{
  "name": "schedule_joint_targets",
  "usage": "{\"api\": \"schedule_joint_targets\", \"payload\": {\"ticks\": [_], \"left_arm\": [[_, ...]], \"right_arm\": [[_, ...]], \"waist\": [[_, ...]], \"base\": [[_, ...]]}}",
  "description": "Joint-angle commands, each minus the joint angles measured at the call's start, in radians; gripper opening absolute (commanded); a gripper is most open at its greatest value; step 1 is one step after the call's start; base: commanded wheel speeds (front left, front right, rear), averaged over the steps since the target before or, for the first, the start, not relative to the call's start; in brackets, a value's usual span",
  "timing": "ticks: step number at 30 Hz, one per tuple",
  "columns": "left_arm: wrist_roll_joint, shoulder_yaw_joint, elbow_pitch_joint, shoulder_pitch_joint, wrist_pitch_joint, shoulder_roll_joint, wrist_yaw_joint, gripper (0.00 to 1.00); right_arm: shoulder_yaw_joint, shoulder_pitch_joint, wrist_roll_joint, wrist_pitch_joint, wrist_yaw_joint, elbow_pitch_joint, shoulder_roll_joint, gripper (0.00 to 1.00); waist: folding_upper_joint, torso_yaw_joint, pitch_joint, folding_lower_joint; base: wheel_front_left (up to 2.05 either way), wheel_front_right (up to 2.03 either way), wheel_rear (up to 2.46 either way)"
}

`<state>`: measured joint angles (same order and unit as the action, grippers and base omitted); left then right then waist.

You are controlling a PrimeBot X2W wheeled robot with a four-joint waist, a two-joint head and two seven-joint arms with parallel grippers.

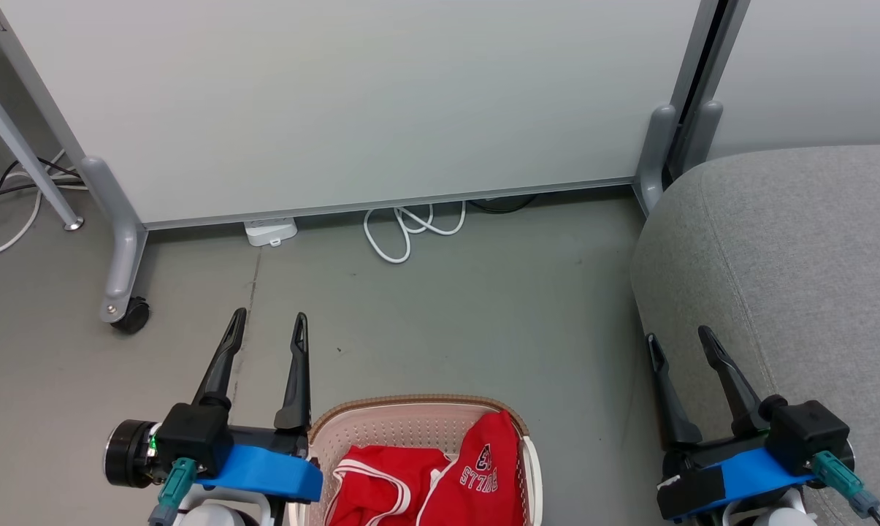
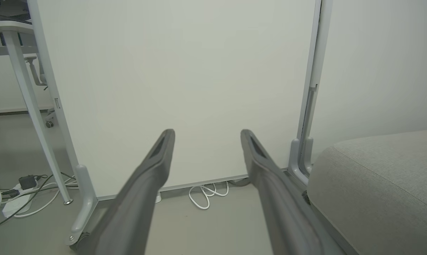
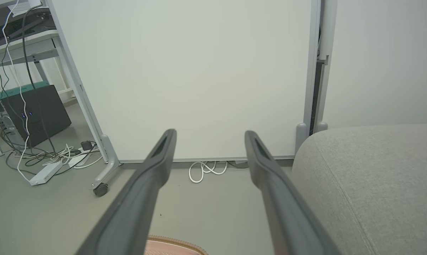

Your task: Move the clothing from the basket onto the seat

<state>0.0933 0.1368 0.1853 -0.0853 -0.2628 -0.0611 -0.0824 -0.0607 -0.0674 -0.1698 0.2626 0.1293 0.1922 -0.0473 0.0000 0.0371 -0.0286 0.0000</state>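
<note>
**Item 1, left pincer** (image 1: 271, 315). Open, nothing between the jaws. Fingers level and pointing forward over the floor (image 1: 447, 321), toward a white partition panel (image 1: 352, 102). Forearm low, with a blue band behind the pincer body. Ahead of it and to its left is a partition caster (image 1: 131, 315). Ahead of it and to its right are a white power strip (image 1: 270, 231) and a coiled white cable (image 1: 410, 232).

**Item 2, the basket** (image 1: 410, 402). On the floor just right of the left pincer's base, nearer the robot than its fingertips, between the two pincers. Only the far end with its rounded corners is in frame, so the long axis cannot be told.

**Item 3, the clothing** (image 1: 392, 486). Two red pieces, crumpled inside the basket.
- The left piece lies low, with white striped trim.
- The right piece runs lengthwise from the near side up to the far right rim. Its lettering reads upside down in the head view.

Neither pincer touches either piece.

**Item 4, right pincer** (image 1: 678, 334). Open and empty. Fingers point forward, tilted slightly left. The basket is well to its left.

**Item 5, the seat** (image 1: 797, 256). Just beside the right pincer on its right. The rounded edge faces the pincer, and the stitched seam runs away from the robot.
</note>
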Motion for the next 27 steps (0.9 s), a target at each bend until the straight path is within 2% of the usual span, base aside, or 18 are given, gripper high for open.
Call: {"api": "schedule_joint_targets", "payload": {"ticks": [1, 11, 27], "left_arm": [[0.003, -0.008, 0.006, -0.010, -0.003, 0.001, -0.006, 1.00], [0.029, -0.024, 0.039, -0.015, -0.003, 0.009, -0.029, 1.00], [0.030, -0.029, 0.047, -0.016, -0.003, 0.011, -0.036, 1.00]], "right_arm": [[0.002, -0.010, -0.004, 0.003, 0.003, 0.002, -0.006, 1.00], [0.006, -0.012, -0.021, 0.003, 0.002, 0.012, -0.005, 1.00], [0.006, -0.012, -0.020, 0.003, 0.003, 0.015, -0.005, 1.00]], "waist": [[0.0000, -0.001, 0.000, 0.0000], [0.0000, -0.003, 0.001, 0.0000], [0.0000, -0.005, -0.004, 0.0000]], "base": [[0.00, 0.00, 0.00], [0.00, 0.00, 0.00], [0.00, 0.00, 0.00]]}}
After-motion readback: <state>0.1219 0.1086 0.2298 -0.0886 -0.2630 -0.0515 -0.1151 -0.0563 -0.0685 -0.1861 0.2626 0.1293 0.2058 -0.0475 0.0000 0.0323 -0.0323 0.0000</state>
